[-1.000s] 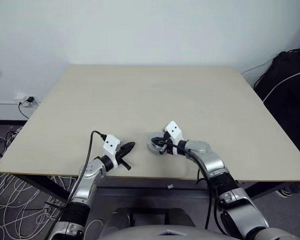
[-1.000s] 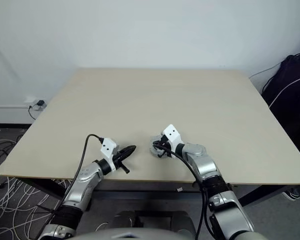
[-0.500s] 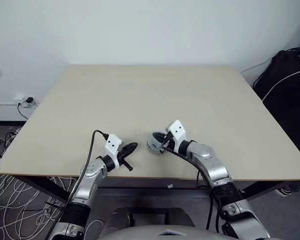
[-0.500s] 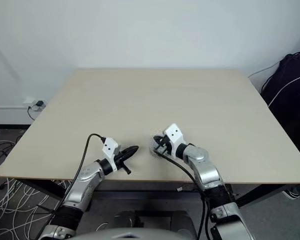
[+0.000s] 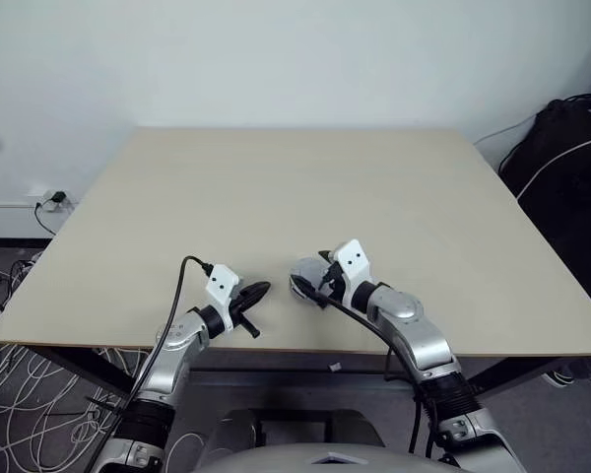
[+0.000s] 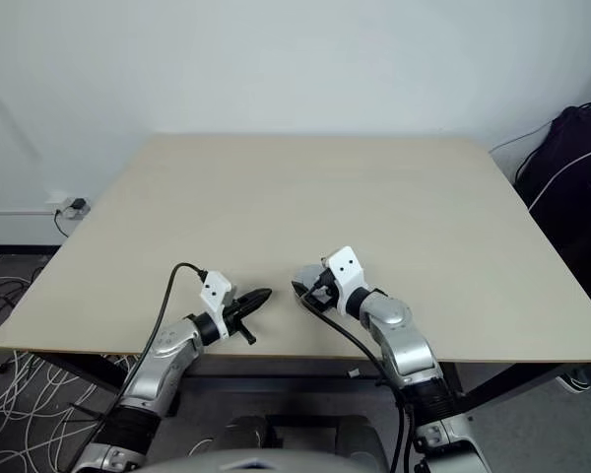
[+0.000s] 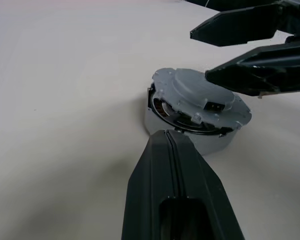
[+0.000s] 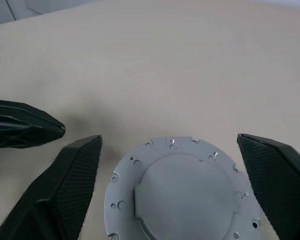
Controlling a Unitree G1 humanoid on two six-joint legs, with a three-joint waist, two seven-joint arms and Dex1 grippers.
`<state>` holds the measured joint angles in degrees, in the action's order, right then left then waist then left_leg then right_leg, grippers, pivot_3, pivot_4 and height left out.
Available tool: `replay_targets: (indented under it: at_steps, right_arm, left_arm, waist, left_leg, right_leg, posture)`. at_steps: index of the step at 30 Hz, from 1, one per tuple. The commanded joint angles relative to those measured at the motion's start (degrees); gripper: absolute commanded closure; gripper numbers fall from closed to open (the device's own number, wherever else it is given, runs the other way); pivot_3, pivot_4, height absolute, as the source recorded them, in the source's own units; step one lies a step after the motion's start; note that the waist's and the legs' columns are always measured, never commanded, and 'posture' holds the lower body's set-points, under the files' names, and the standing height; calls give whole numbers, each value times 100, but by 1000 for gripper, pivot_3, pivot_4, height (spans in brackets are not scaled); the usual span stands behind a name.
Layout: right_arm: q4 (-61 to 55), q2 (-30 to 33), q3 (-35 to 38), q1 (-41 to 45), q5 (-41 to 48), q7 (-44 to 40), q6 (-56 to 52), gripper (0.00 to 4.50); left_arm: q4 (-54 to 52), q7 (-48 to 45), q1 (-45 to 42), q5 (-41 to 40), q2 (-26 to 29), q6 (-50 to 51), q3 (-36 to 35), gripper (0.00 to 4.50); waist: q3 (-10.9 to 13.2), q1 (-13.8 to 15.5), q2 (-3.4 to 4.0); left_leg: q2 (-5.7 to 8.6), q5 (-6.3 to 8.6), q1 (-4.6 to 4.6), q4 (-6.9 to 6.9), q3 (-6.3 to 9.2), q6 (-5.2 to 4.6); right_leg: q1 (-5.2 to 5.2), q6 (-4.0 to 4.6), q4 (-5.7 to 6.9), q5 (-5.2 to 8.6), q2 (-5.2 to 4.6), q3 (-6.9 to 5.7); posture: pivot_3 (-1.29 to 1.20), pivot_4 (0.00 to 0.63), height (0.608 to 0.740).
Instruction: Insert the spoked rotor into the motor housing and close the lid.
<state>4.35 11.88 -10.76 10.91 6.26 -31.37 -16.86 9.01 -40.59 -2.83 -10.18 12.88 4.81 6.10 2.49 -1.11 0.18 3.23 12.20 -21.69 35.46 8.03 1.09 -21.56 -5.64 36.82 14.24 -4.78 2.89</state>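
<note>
Left wrist view: lid (image 7: 200,97) sits on housing (image 7: 182,127), near table (image 5: 276,187) front edge; copper windings glimpsed through the side gap, rotor not discernible inside. Right gripper (image 8: 170,175) spread wide, fingers either side of the lid, not touching, empty. Left gripper (image 7: 172,150) pressed together, empty, tip just beside housing. No writing legible.

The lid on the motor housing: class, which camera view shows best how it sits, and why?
The left wrist view: it shows the lid from the side, lying on the motor housing, with a gap showing copper windings. The right wrist view shows the lid's top face between the open right gripper. In the head views it is a small grey disc.
</note>
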Motion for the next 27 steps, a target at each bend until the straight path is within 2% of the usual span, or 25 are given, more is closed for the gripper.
replay_targets:
  at_steps: [1, 8, 18, 25, 26, 27]
  right_arm:
    - [15, 18, 11, 122, 68, -113, -21, 21]
    - [455, 217, -22, 264, 36, -449, -58, 21]
    - [1287, 273, 47, 720, -72, -544, 247, 21]
    - [1427, 218, 16, 787, -132, -555, 314, 21]
    - [1431, 212, 17, 787, -142, -552, 318, 425]
    - [1438, 207, 21, 788, -149, -551, 321, 643]
  left_arm:
    - [-262, -18, -45, -96, 29, 24, 5, 4500]
    - [-342, 27, -19, -93, 15, 83, 5, 4500]
    - [-448, 88, -26, -123, -10, 186, -9, 4500]
    - [-443, 80, 19, -130, -5, 165, -37, 4500]
    - [-424, 79, 22, -127, -7, 151, -39, 4500]
    - [-403, 80, 23, -123, -11, 137, -39, 4500]
  waist:
    - [0, 2, 0]
    - [1, -6, 0]
    - [1, -10, 0]
    - [1, -11, 0]
    - [1, -11, 1]
    - [1, -12, 1]
  left_leg:
    - [0, 0, 0, 0, 0, 0]
    - [0, 0, 0, -1, 0, 0]
    - [0, 0, 0, -1, 0, 0]
    - [1, 0, 1, -1, 0, -1]
    - [1, 0, 1, -1, 0, -1]
    - [1, 0, 1, -1, 0, -1]
  right_leg:
    - [0, 0, 0, 0, 0, 0]
    - [0, 0, 0, 0, 0, 0]
    - [1, 0, 0, 0, 0, 0]
    - [1, 0, 0, 0, 0, 0]
    - [1, 0, 0, 0, 0, 0]
    - [1, 0, 0, 0, 0, 0]
  posture:
    - [0, 0, 740]
    - [0, 0, 740]
    - [0, 0, 740]
    - [0, 0, 740]
    - [0, 0, 740]
    - [0, 0, 740]
